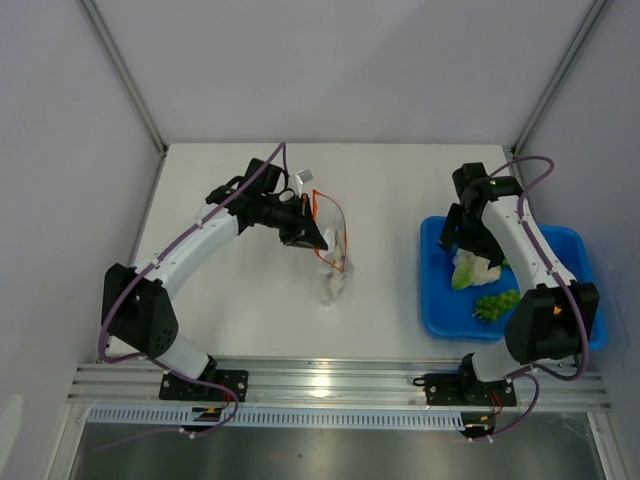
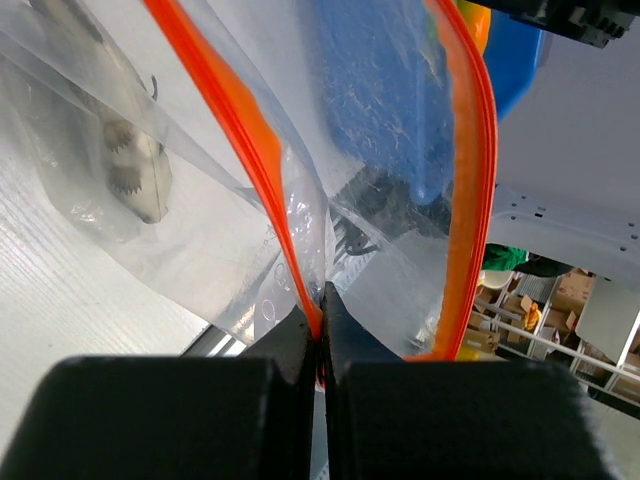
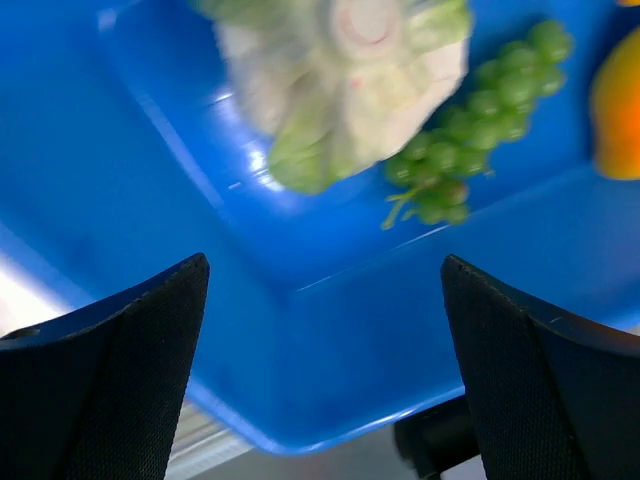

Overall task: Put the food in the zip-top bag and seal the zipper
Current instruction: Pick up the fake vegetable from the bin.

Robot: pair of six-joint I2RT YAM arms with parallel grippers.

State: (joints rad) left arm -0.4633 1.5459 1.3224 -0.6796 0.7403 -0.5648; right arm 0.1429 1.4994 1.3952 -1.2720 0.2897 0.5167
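Risk sits mostly with the bag (image 1: pixel 335 272). The left gripper (image 2: pixel 322 300) is clamped on its zipper (image 2: pixel 240 120) at a single spot, holding the bag up near the middle of the table (image 1: pixel 230 310) with the mouth open in a loop. Thin film in so small a pinch could slip out, or the free lip could sag and narrow the opening.

The right gripper (image 3: pixel 320 275) hangs over the tray (image 1: pixel 440 315), jaws spread wide with nothing between them. All the food in view lies in the tray: a cabbage (image 3: pixel 340 90), grapes (image 3: pixel 480 130) touching it, and an orange fruit (image 3: pixel 618 110) at the edge of the wrist view.

The cabbage looks bulky against the mouth, and pushed in hard it may tug the strip free. Closing on it carelessly could also drag the grapes along and drop them short of the bag.
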